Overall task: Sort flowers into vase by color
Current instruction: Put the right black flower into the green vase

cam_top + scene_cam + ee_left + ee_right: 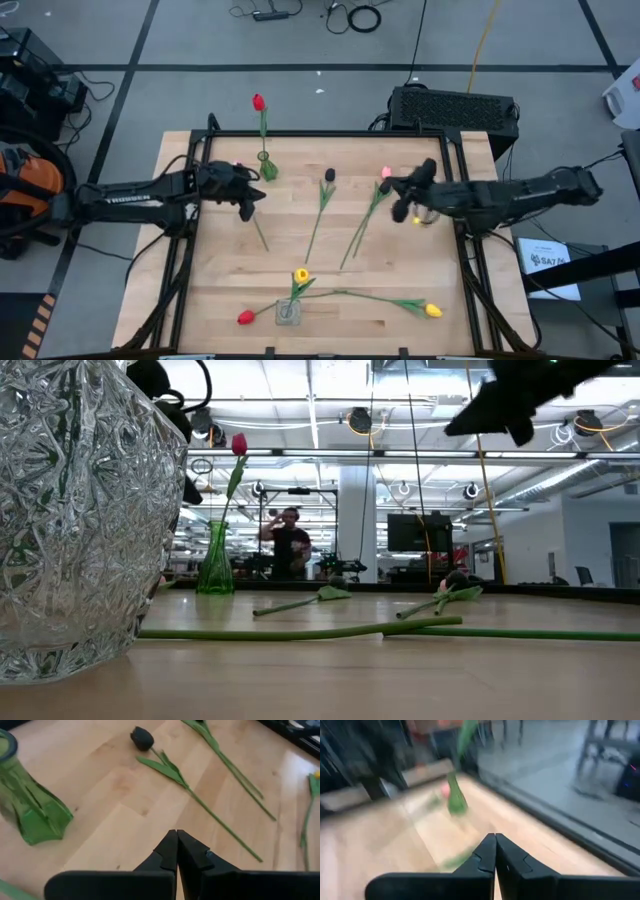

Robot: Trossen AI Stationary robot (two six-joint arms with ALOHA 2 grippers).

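Flowers (320,215) flat on tabletop (220,290), stems lengthways | black one just past left tool (247,205), pinched shut, empty | right tool (403,205) shut, empty

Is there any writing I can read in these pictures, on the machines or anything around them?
"TROSSEN": white letters along the left arm, seen from above.
White sheet on the floor beside the table's right edge: dark print, only partly readable, starting roughly "SA", the rest too small or unclear to read.
Black box behind the table: no readable label.
Nothing legible in the table-level view or either wrist view.
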